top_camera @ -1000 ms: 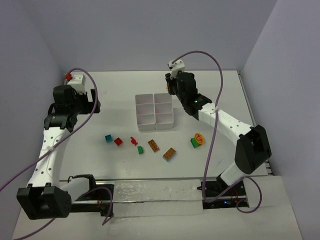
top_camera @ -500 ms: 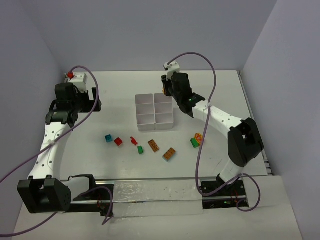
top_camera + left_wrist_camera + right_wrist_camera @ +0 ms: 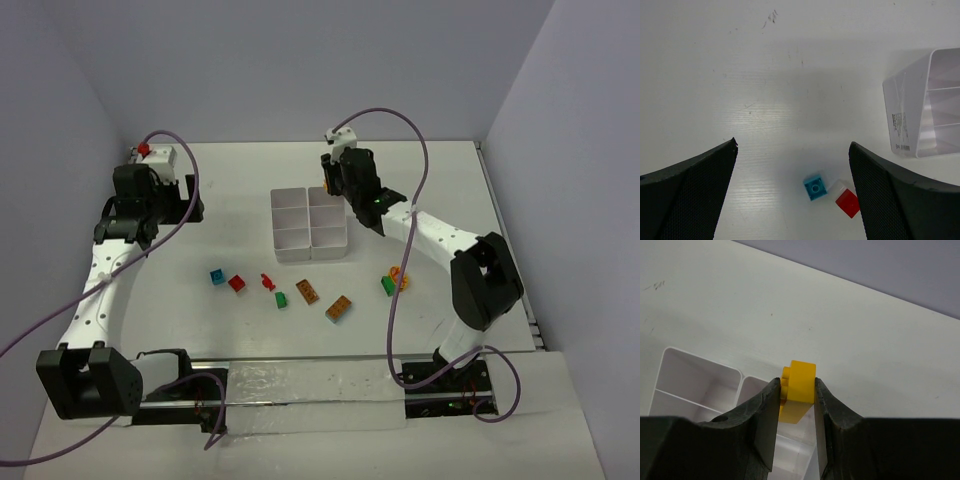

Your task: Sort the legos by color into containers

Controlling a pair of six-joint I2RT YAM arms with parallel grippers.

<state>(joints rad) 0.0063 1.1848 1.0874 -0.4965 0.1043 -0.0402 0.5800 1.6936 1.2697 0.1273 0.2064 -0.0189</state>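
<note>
My right gripper (image 3: 796, 385) is shut on a yellow lego (image 3: 798, 390) and holds it over the far right compartments of the white tray (image 3: 290, 244), which also shows below the fingers in the right wrist view (image 3: 695, 375). In the top view the gripper (image 3: 340, 190) hangs at the tray's far right corner. My left gripper (image 3: 792, 150) is open and empty, high above a teal lego (image 3: 815, 187) and a red lego (image 3: 847, 204). On the table lie the teal (image 3: 216, 276), red (image 3: 237, 283), small red (image 3: 267, 282), green (image 3: 281, 299), two orange-brown (image 3: 307, 291) (image 3: 339, 309) and green (image 3: 388, 285) legos.
The tray's near left corner shows in the left wrist view (image 3: 910, 105). An orange piece (image 3: 398, 274) lies beside the right green lego. Purple cables arc over both arms. Walls enclose the table at the back and sides.
My right gripper has moved left and slightly down with the yellow lego, now over the tray's far right corner. The left arm has barely shifted.
</note>
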